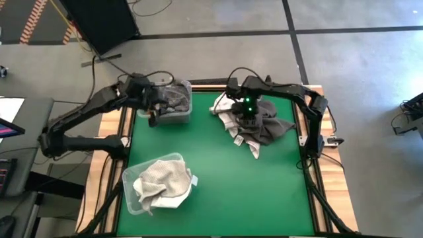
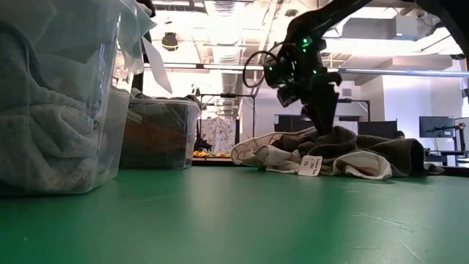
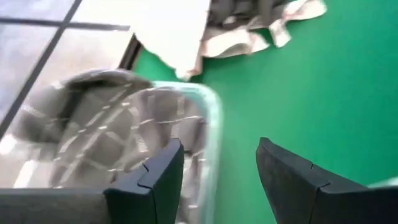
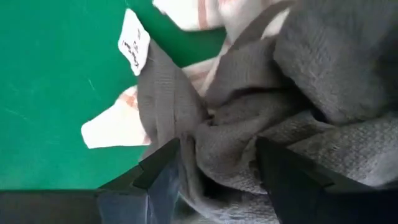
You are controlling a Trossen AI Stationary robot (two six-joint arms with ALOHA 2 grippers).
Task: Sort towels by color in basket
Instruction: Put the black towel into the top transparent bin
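The green table point(image 1: 218, 172) fills most of the scene. Largest on it is the loose pile of towels point(image 1: 254, 129) at the far right, dark grey ones heaped over white ones with rust stripes, a label point(image 2: 311, 164) sticking out. The near clear bin point(image 1: 158, 184) holds cream towels point(image 1: 157, 182); the far clear bin point(image 1: 173, 102) holds grey and checked towels point(image 3: 106, 137). The right gripper point(image 4: 217, 162) is down in the pile, its fingers spread with a fold of dark grey towel between them, not yet pinched. The left gripper point(image 3: 217, 180) hangs over the far bin's rim, fingers spread apart and holding nothing.
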